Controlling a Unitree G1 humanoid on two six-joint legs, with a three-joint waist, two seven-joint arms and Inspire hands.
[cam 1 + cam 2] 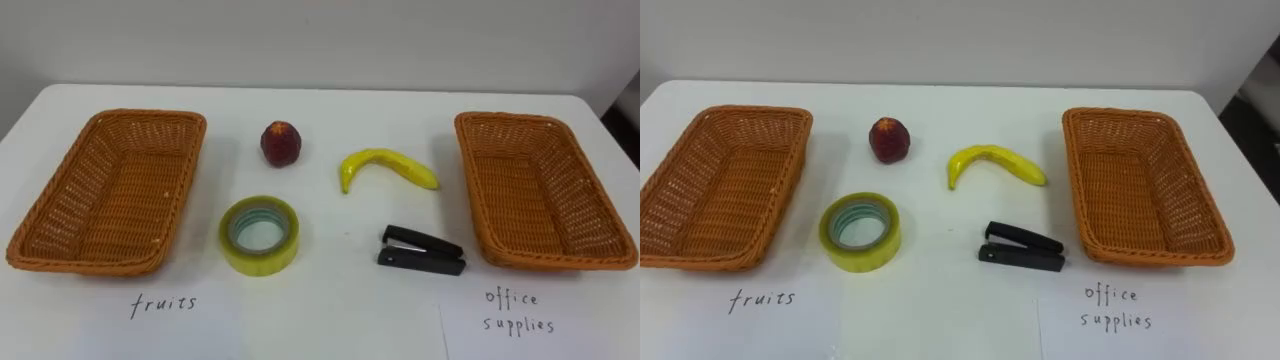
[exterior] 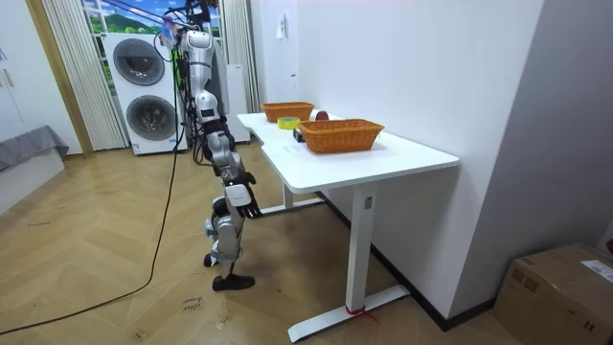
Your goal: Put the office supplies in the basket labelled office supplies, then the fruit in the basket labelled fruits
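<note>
Two empty wicker baskets stand on the white table (image 1: 330, 320): the fruit basket (image 1: 60, 200) on the left and the office supplies basket (image 1: 510, 120) on the right. Between them lie a dark red peach (image 1: 281, 143), a yellow banana (image 1: 385, 166), a yellow tape roll (image 1: 262, 258) and a black stapler (image 1: 421, 251). In the room view I stand at the table's long side, and my right hand (image 2: 243, 199) hangs low beside my body, below the tabletop and away from the objects.
Handwritten labels lie in front of the baskets: "fruits" (image 1: 163, 303) and "office supplies" (image 1: 515, 312). A wall runs behind the table's far edge. Stacked washing machines (image 2: 144, 91) stand behind me, and a cardboard box (image 2: 560, 292) sits on the floor at the room view's right.
</note>
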